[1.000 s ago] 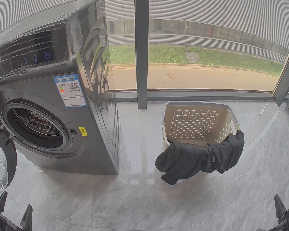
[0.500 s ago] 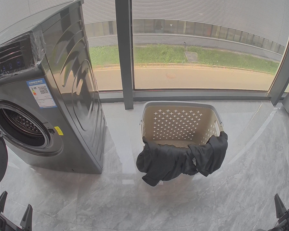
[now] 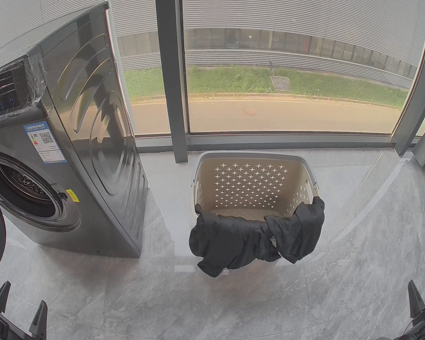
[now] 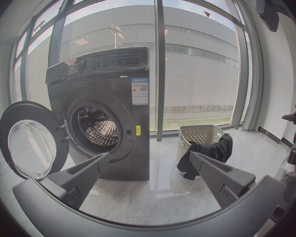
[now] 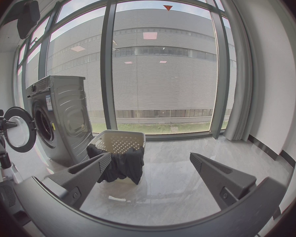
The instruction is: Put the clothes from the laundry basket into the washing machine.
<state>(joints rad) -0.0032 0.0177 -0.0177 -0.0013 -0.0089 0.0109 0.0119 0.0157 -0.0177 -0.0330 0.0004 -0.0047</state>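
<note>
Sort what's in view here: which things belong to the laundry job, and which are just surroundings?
Job:
laundry basket
dark clothes, draped over its near rim
washing machine, its door open
left gripper and right gripper, both open and empty

Surroundings:
window pillar
curtain
marble floor

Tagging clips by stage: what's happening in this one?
Nothing is being handled yet. The washer stands with its door swung open, and the basket sits on the floor beside it. A dark garment hangs over the basket's near rim. The left end effector and right end effector are both open, low, short of the basket and holding nothing. The drum looks empty.
</note>
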